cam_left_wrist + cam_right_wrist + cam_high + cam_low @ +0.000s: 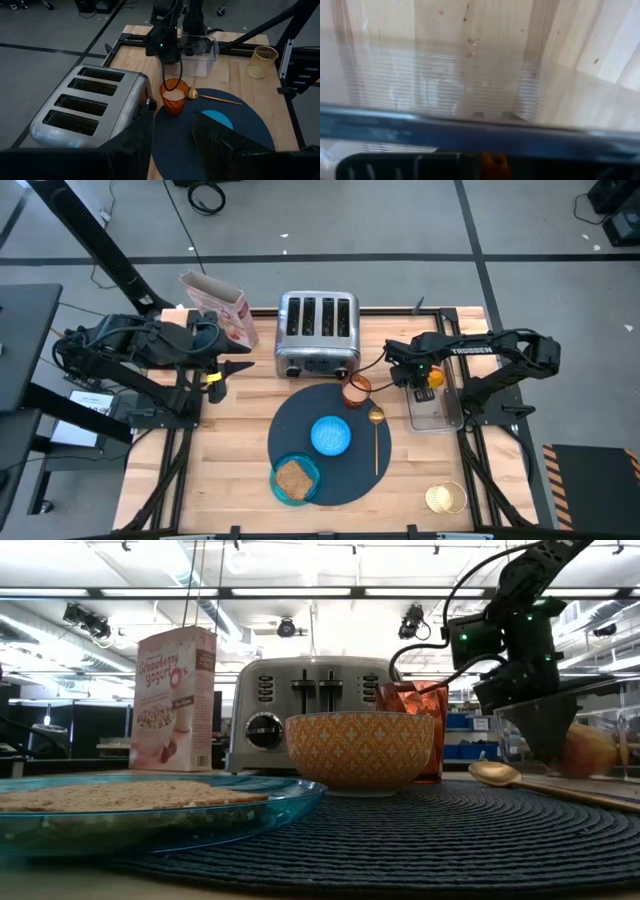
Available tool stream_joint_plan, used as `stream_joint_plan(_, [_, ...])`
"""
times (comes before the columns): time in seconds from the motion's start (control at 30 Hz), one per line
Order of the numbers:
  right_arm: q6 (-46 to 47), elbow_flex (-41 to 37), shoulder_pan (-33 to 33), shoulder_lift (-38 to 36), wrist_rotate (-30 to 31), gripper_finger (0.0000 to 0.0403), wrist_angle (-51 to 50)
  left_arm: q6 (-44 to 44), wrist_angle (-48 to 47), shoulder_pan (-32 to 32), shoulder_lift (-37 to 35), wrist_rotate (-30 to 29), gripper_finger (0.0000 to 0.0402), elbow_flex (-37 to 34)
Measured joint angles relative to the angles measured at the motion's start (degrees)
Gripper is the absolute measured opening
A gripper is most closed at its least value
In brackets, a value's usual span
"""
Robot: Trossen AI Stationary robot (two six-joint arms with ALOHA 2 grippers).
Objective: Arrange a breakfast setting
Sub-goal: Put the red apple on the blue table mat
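The navy mat (345, 470) lies near the front edge. On it are the blue bowl (331, 434), the teal plate (308, 485) with the toast slice (292, 477) and the gold spoon (377, 435). The copper cup (357, 388) stands at the mat's far rim. The red-orange fruit (588, 750) lies in a clear plastic tub (440, 412) at the right. My right gripper (545, 735) points down into that tub, right beside the fruit. An orange patch (492, 160) shows at its tip. My left gripper (172, 145) hangs open at the left, holding nothing.
A chrome toaster (318, 332) stands behind the mat, with a pink cereal box (220, 308) to its left. A gold wire basket (446, 498) sits at the front right corner. Bare wood lies left of the mat (230, 460).
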Motion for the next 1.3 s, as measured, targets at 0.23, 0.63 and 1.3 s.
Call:
stream_joint_plan(0.23, [0.6, 0.0, 0.0, 0.0, 0.0, 0.0025, 0.1, 0.0, 0.0, 0.0, 0.0, 0.0, 0.0142, 0.0])
stream_joint_plan(0.63, [6.6, 3.0, 0.7, -2.0, 0.3, 0.0018, -2.3, -0.6, 0.0, 0.0, 0.0, 0.0, 0.0142, 0.0])
stream_joint_plan(1.3, [22.6, 14.7, 5.6, -11.8, -1.1, 0.0017, -19.7, 1.5, -0.1, -0.1, 0.0, 1.8, 0.0142, 0.0])
